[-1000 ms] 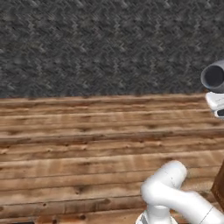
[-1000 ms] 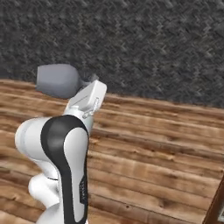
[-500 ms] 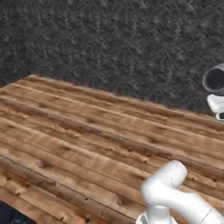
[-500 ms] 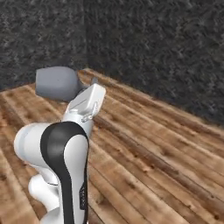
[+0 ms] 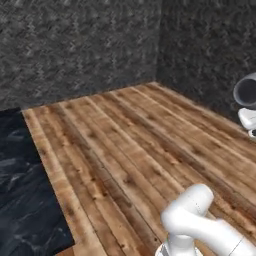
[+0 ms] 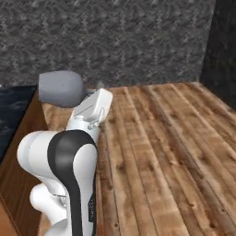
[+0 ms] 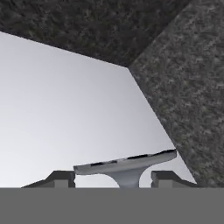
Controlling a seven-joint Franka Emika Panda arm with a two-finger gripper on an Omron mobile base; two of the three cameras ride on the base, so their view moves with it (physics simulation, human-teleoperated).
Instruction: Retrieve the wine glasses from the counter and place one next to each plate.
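A grey translucent wine glass lies sideways in my gripper [image 6: 84, 97]. Its rounded bowl [image 6: 60, 88] sticks out to the left of the white hand above the arm's elbow. The same bowl [image 5: 247, 90] shows at the right edge of the left base view. In the hand view the glass's round foot [image 7: 124, 162] and stem stand between my two dark fingertips [image 7: 59, 178], with a gap on each side of the stem. The black marble counter [image 5: 22, 190] lies at the lower left, also counter [image 6: 11, 108]. The plates are out of view.
Wooden plank floor [image 5: 135, 150] stretches ahead to a corner of dark stone-textured walls [image 5: 80, 45]. The counter's brown wooden cabinet side [image 6: 20, 156] stands close beside the arm on the left of the right base view.
The whole picture has swung as the base turned: the wall corner and the black counter have come into view. The glass stays in the gripper as before.
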